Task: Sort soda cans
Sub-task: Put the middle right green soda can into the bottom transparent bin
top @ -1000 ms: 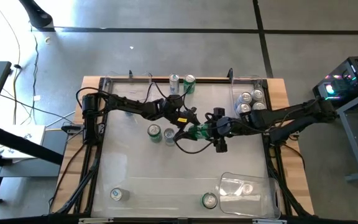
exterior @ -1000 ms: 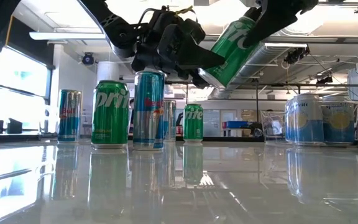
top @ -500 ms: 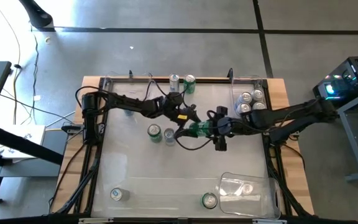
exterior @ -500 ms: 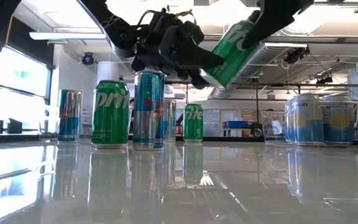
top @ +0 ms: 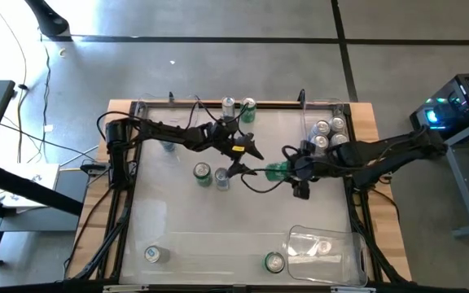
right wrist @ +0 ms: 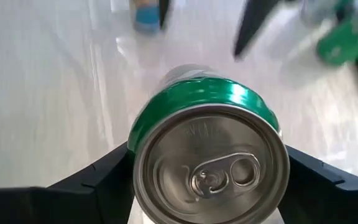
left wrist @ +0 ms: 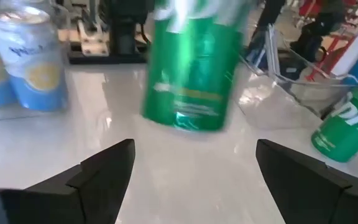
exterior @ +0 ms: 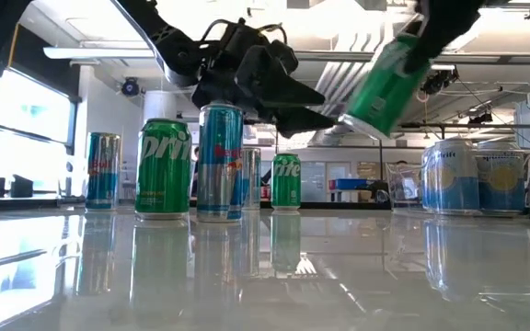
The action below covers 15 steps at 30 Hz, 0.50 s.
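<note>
My right gripper (top: 298,168) (right wrist: 211,186) is shut on a green soda can (top: 277,170) (exterior: 386,81) and holds it in the air over the middle of the table. My left gripper (top: 253,161) (left wrist: 194,165) is open just left of the can's bottom end and touches nothing; in the left wrist view the can (left wrist: 194,68) hangs ahead of its spread fingers. Other cans stand on their bases: a green one (top: 202,172) and a blue one (top: 221,177) below the left arm, and two at the far edge (top: 238,107). My right gripper pinches the green can between its two fingers, one on each side of the wall just below the silver top (right wrist: 140,127). The fingers come steeply down from the table's right. The can is lifted clear and tilted, top up toward the right, bottom (exterior: 362,118) down toward the left.
A clear bin (top: 306,122) at the far right holds several silver-white cans (exterior: 475,175). Another clear bin (top: 350,244) lies at the near right, empty. Single cans stand near the near edge (top: 151,255) (top: 274,262). Bare tabletop lies between them.
The right gripper has carried the green can toward the table's right, out from between the left gripper's fingers, which were at its bottom end a second ago. The can has stayed tilted and in the air. The left arm has barely moved.
</note>
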Each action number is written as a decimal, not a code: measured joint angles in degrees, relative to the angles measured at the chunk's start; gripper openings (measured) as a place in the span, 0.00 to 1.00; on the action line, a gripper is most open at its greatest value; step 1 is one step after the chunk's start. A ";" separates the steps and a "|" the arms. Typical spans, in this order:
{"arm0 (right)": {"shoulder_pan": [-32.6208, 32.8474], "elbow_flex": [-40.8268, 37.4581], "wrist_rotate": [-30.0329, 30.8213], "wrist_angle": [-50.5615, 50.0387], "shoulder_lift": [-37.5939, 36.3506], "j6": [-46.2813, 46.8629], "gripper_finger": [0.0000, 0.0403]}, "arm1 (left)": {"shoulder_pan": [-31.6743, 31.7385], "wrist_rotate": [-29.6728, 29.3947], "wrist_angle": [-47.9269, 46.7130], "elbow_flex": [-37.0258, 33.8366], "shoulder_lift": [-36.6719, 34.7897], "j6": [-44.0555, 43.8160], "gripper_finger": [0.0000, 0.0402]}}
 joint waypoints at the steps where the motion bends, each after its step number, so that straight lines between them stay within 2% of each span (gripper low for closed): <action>1: 0.54 0.21 -0.19 -1.61 -0.07 1.53 0.72 | -0.04 0.00 -0.90 -0.01 -0.29 0.18 0.82; 5: 4.26 4.99 -0.14 -9.06 -0.08 9.12 0.72 | -0.63 -1.62 -2.45 -0.03 -3.26 1.84 0.82; 10: 11.90 12.99 0.36 -14.87 0.63 20.60 0.72 | -2.59 -13.35 -6.74 0.01 -8.97 4.53 0.82; 15: 20.21 17.45 -6.60 -15.79 1.74 33.92 0.72 | -5.95 -20.47 -11.19 -0.01 -14.71 6.00 0.82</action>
